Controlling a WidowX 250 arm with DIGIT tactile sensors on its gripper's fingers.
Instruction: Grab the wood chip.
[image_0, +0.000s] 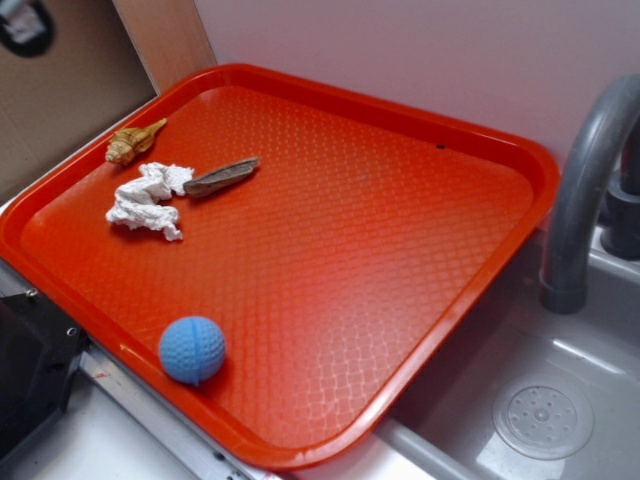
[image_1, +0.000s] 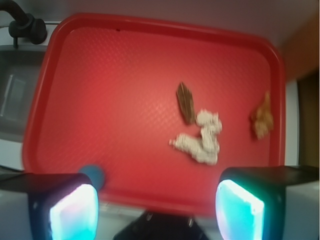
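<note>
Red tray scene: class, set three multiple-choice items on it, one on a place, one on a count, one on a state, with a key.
1. What does the wood chip touch?
A. tissue
B. ball
C. faucet

2. How many things lie on the tray?
A. two
B. four
C. six

3. How is the pincer?
A. shut on the shell
B. open, holding nothing
C. shut on the chip

Key: 1 A, its end meets the white tissue. 2 B, chip, tissue, shell, blue ball. 3 B, the wrist view shows its pads apart, with nothing between.
</note>
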